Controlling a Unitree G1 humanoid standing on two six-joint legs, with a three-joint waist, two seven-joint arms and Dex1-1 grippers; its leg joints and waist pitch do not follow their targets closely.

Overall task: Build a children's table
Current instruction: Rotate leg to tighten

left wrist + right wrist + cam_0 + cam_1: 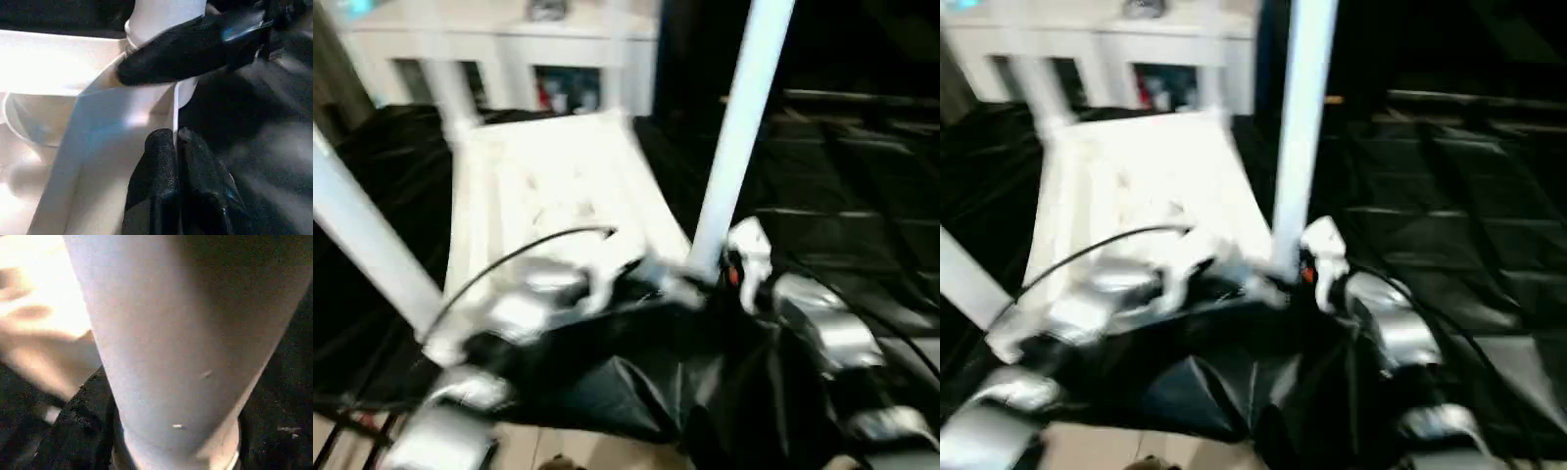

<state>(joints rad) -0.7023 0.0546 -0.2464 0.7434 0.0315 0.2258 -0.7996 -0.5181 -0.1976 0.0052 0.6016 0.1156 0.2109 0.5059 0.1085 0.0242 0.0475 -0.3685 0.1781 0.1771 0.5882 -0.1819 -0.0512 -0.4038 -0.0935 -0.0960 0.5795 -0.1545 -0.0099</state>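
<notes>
Black drape (862, 245) | ribbed tabletop (558, 186) rim: left hand (173, 147) pinches | tubular leg (739, 127): right hand (195, 46) grips

Both forearms (524, 299) are shiny silver with rounded casings, a thin black cable (524, 253) arcs over the left one, black textured fingers (161, 196) (orange dot (732, 276) by the right wrist, around 3 o'clock).
</notes>
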